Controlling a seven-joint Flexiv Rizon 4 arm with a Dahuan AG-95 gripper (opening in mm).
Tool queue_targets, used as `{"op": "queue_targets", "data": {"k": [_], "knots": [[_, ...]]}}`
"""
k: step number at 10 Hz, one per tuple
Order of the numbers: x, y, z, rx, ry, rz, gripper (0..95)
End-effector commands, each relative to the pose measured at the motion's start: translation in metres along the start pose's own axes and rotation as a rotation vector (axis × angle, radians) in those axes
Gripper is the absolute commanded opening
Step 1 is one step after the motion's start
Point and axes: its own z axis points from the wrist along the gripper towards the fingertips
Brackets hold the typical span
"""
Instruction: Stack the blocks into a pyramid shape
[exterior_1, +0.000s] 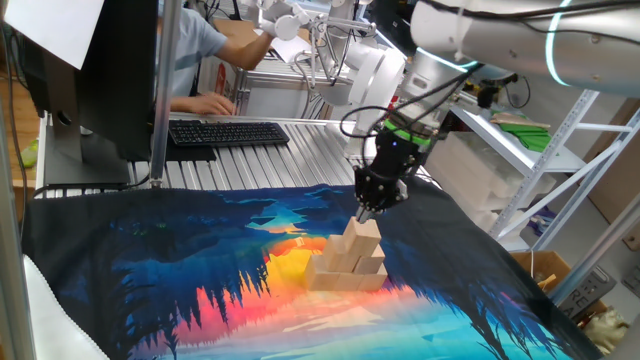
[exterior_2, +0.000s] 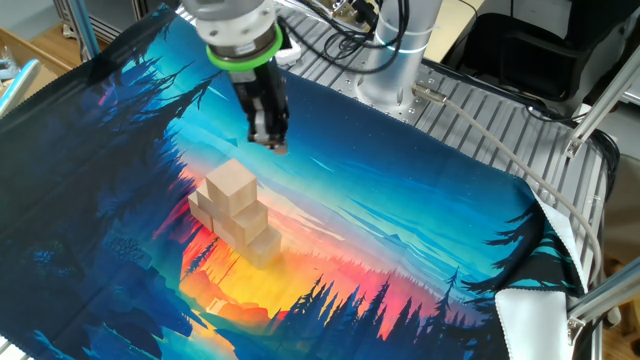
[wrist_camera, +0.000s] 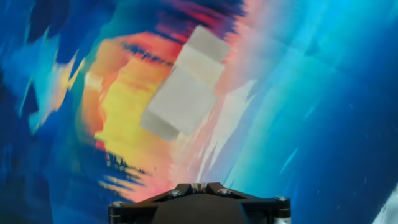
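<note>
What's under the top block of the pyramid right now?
The top block rests on a middle tier of blocks, with a bottom tier on the printed cloth. The contact faces are hidden. The gripper hangs above, shut and empty.

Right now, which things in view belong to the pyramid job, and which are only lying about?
For the job:
- the blocks, stacked as a pyramid
- the gripper, shut, holding nothing

Lying about:
- the printed cloth
- the keyboard
- the monitor

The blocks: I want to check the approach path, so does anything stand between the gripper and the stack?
Nothing visible does. The gripper hangs shut and empty above the blocks, with only open air between.
</note>
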Motion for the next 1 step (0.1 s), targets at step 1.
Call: {"op": "queue_targets", "data": {"k": [1], "knots": [[0.0060,-0.0028,-0.0005,0.000,0.009,-0.057,0.0]]}}
